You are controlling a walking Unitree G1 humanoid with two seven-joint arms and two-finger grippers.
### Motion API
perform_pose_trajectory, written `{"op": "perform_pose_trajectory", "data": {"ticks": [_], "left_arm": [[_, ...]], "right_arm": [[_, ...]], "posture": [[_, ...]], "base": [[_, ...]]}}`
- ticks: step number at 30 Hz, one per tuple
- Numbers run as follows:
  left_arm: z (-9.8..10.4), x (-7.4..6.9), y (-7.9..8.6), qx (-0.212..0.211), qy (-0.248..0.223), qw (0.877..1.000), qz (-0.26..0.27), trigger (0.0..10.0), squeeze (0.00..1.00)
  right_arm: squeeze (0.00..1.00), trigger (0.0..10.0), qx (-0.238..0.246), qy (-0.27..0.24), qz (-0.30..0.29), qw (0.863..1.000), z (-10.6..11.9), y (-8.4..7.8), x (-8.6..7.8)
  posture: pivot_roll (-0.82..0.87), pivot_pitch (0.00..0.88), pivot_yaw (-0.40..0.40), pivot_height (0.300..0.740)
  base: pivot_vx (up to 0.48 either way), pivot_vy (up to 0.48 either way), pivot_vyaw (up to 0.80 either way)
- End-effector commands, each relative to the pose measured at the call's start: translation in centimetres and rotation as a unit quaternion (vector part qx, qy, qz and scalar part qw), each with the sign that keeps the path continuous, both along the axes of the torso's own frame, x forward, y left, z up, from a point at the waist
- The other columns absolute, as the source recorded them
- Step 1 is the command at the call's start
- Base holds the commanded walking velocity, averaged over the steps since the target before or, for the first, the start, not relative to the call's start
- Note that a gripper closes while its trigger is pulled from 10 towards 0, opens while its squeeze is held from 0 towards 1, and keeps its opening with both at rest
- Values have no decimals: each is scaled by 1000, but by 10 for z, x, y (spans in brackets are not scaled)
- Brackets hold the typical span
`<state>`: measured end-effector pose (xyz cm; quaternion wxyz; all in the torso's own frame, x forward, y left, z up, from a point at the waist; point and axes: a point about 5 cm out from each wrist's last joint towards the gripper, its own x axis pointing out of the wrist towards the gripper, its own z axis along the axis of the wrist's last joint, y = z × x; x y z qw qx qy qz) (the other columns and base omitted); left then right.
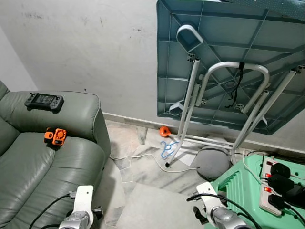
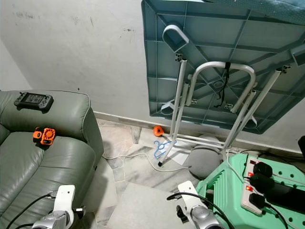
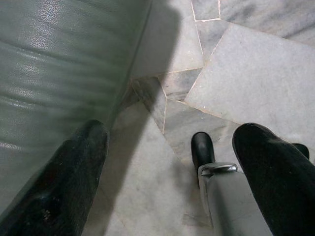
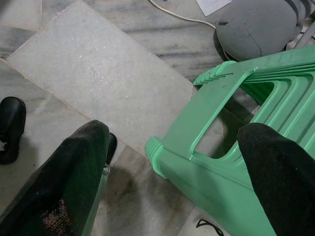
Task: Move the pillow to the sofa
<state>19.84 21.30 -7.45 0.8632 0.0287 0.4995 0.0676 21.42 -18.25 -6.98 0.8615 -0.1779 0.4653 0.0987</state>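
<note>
The pillow (image 1: pixel 212 162) is a round grey cushion lying on the marble floor at the foot of a folded table; it also shows in the right wrist view (image 4: pixel 256 24). The grey-green leather sofa (image 1: pixel 43 162) stands at the left, and its side is seen close by in the left wrist view (image 3: pixel 59 73). My left gripper (image 3: pixel 172 128) hangs open over the floor beside the sofa. My right gripper (image 4: pixel 174 128) hangs open above the floor and the edge of a green stool, short of the pillow. Both hold nothing.
A teal folding table (image 1: pixel 228 62) with white legs leans on the wall. Stacked green plastic stools (image 1: pixel 243 191) at the right carry a power strip (image 1: pixel 274 183) with plugs. A handheld console (image 1: pixel 44 100) and an orange gadget (image 1: pixel 55 136) lie on the sofa. A white cable (image 1: pixel 138 156), a blue hanger (image 1: pixel 167 148) and an orange ball (image 1: pixel 165 131) are on the floor.
</note>
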Motion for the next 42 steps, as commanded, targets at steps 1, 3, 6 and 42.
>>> {"op": "perform_pose_trajectory", "data": {"ticks": [1, 3, 6, 42], "left_arm": [[-8, -13, -12, -51, 14, 998, -22, 10000, 0], [-8, -13, -12, -56, 11, 998, -8, 10000, 0], [-8, -13, -12, -59, 10, 998, -2, 10000, 0], [-6, -9, -12, -57, 8, 998, -14, 10000, 0]], "right_arm": [[0, 10000, 91, 14, -80, 993, -10, 6, -18], [0, 10000, 89, 9, -64, 994, -8, 9, -14], [0, 10000, 95, 4, -74, 993, -6, 10, -10], [0, 10000, 64, 10, -48, 997, -8, 6, -14]], "posture": [[-34, 0, 42, 740], [-44, 0, 47, 740], [-46, 0, 50, 740], [-64, 0, 54, 740]], "base": [[0, 0, 0], [0, 0, 0], [0, 0, 0], [0, 0, 0]]}}
